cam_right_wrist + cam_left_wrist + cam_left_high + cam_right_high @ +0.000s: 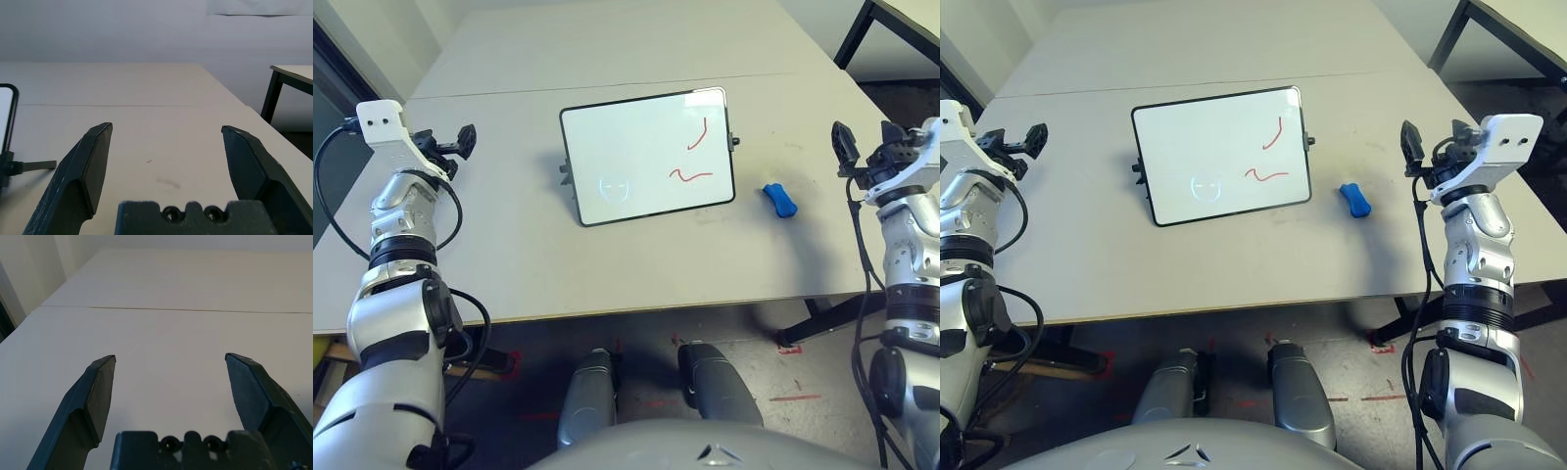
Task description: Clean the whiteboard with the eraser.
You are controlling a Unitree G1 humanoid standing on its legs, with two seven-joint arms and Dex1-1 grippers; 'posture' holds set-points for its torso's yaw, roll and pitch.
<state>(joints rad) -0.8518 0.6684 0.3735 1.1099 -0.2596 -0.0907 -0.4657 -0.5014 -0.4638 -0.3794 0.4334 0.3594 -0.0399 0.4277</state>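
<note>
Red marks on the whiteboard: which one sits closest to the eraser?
The lower red squiggle, the wavy, roughly horizontal one near the whiteboard's bottom right corner. The other red mark is a hooked stroke higher up, farther from the blue eraser.

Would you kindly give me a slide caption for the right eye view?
Marked whiteboard stands mid-table, eraser beside it, both open tools, left and right, waiting apart.
</note>
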